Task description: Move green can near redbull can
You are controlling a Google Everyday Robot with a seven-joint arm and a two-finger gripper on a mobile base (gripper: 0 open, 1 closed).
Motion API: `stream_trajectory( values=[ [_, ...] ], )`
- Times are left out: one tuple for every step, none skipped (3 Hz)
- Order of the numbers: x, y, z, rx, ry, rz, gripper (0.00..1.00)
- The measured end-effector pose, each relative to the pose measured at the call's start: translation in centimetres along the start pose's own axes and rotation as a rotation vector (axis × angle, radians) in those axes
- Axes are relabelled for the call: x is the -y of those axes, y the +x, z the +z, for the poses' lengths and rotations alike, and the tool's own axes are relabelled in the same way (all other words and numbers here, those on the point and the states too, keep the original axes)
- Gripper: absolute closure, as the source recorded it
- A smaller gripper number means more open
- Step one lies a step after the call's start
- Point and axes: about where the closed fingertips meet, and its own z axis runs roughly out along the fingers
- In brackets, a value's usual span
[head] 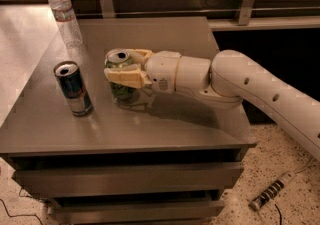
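The green can [119, 87] is a short light-green can with a silver top, standing upright on the grey table [165, 124] near its middle left. My gripper [123, 69] reaches in from the right and is shut on the green can, with cream fingers [125, 76] wrapped across its upper body. The redbull can [73, 89] is a slim blue-and-silver can with a red mark, standing upright to the left of the green can, a small gap apart.
A clear plastic water bottle [65, 16] stands at the table's back left corner. A wooden wall with metal brackets [247, 0] runs behind the table. A power strip [272, 191] lies on the floor at right. Drawers sit under the tabletop.
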Motion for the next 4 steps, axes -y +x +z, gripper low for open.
stream_trajectory(
  values=[
    [-1.37, 1.13, 0.54, 0.007, -0.016, 0.043, 0.98],
    [-1.41, 0.91, 0.69, 0.007, -0.019, 0.037, 0.68],
    [-1.67, 0.80, 0.97, 0.007, -0.025, 0.035, 0.28],
    [-1.77, 0.76, 1.07, 0.007, -0.028, 0.034, 0.06]
  ],
)
